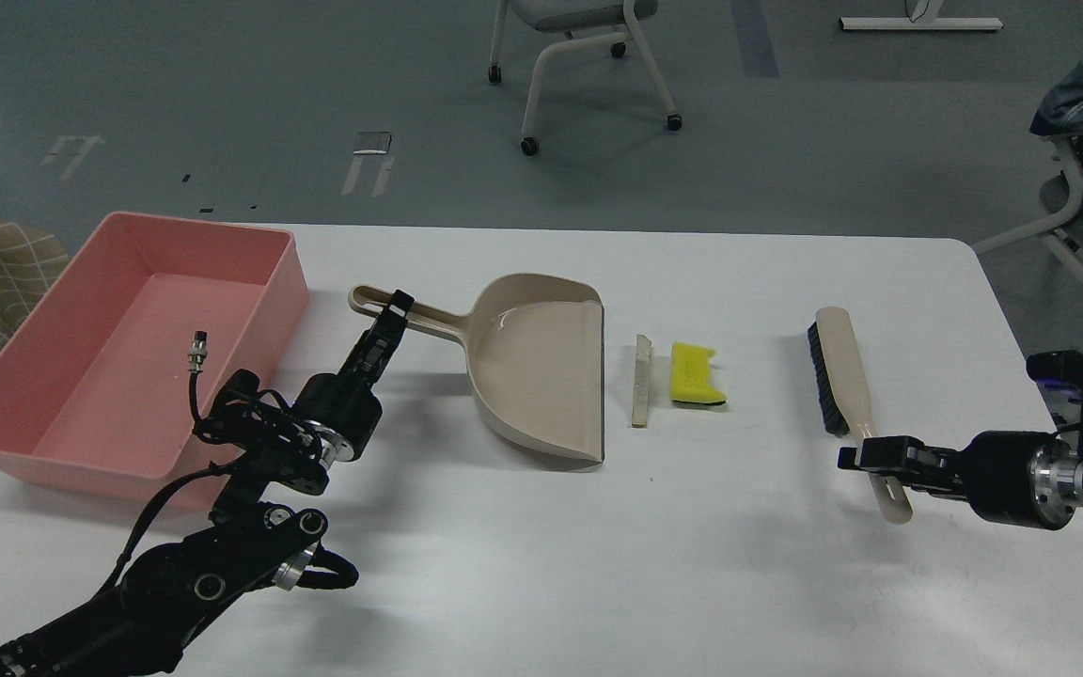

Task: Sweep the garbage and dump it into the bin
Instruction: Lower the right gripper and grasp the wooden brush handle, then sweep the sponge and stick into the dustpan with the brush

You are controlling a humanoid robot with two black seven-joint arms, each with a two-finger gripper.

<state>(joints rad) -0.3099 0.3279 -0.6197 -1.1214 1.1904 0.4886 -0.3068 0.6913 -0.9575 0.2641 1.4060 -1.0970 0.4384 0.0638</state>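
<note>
Garbage mid-desk – bread slice (641, 381) and sponge piece (697, 374), light, soft, at dustpan's (541, 362) 3 o'clock; my left gripper (394, 312) pinches its stiff handle, right gripper (866, 456) clamps brush (847, 390) handle – bin (53, 451) at 9.

Bread slice (641, 381): thin, white with brown crust, seen edge-on, frame centre. Sponge piece (696, 374): yellow, dark green backing, flat, just right of bread, apart. Pink bin (284, 282): shallow rectangular tub, upright, open, frame left.
</note>
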